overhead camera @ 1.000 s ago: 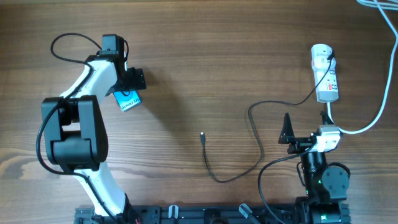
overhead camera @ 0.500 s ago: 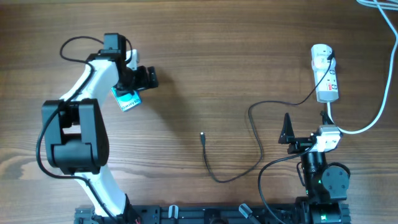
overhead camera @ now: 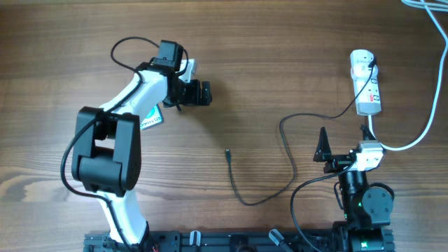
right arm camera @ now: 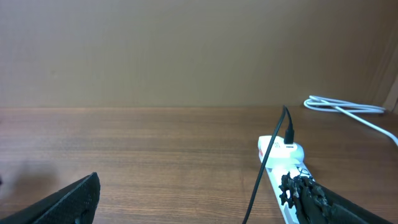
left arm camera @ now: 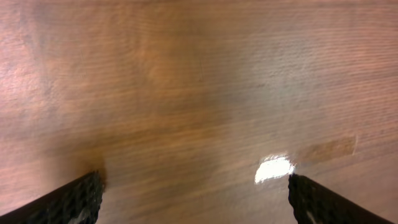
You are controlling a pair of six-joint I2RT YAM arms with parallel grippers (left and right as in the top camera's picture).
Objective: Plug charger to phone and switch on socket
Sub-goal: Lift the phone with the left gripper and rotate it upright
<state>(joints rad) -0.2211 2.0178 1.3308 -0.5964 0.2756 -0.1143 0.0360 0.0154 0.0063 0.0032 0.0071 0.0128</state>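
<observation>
Nearest the base, the right gripper (overhead camera: 323, 145) hangs parked, its jaws spread and holding nothing; its wrist camera looks along the tabletop (overhead camera: 280, 42) toward the socket (right arm camera: 278, 151).

A little farther out lies the slack of the charger (overhead camera: 290, 171), a thin black cable looping across the wood. Its small connector tip (overhead camera: 228, 153) rests free on bare tabletop, touching nothing.

Farther out on the left is the phone (overhead camera: 154, 119), flat and tilted, with a teal-green face bearing small pale text. The left arm's white link covers part of it, so its port end cannot be made out. It is well apart from the connector tip.

Just beyond, the left gripper (overhead camera: 199, 92) hovers over bare wood with jaws spread wide (its wrist view shows only wood grain and a glare spot between the fingers (left arm camera: 74, 198)).

Farthest, at the right, the white socket (overhead camera: 365, 87) carries the black plug (overhead camera: 372, 66), already seated.

The task looks early: cable and phone are not yet joined. The next move calls for a fine pinch on the tip and careful alignment with the phone's edge. The switch position cannot be read.
</observation>
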